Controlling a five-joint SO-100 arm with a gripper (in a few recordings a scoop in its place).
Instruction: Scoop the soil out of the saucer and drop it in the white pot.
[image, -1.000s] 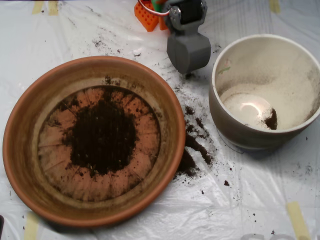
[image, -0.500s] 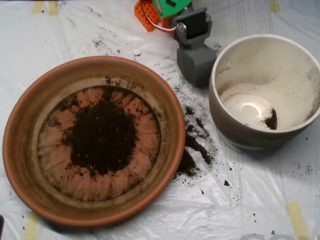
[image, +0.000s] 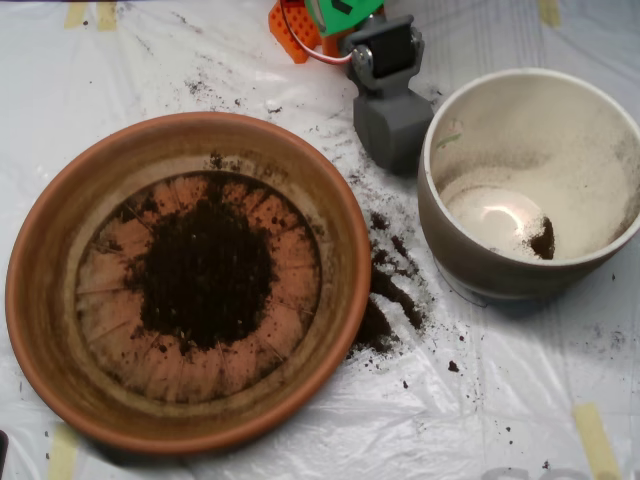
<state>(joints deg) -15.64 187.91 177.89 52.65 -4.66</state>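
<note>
Soil (image: 205, 272) lies in a dark, roughly round heap on the middle of the saucer (image: 60, 230), well down and to the left of the scoop (image: 393, 130). Around the heap the ridged orange base shows, dusted with fine grains, and a few crumbs sit on the inner wall at the upper side. The saucer fills the left and middle of the overhead view, and its right rim comes near the scoop's lower left.

Just below the scoop, spilled soil (image: 390, 290) runs in a loose trail down the white plastic sheet (image: 300, 440), thickening into clumps that lie against the saucer's right rim. Thinner specks are scattered to the scoop's left, along the sheet above the saucer.

The scoop itself hangs above the sheet between the saucer and the white pot (image: 460, 250), its grey shells pointing downward in the picture; their edges meet with no gap visible, and whether anything is inside cannot be told. Behind it stand the grey motor block (image: 385, 50) and orange and green arm parts (image: 300, 25).

Just right of the scoop, almost touching it, is the white pot's rim. Inside the pot the wall is dusty, and one small dark clump of soil (image: 542, 240) lies on its pale floor, down and to the right of the scoop.
</note>
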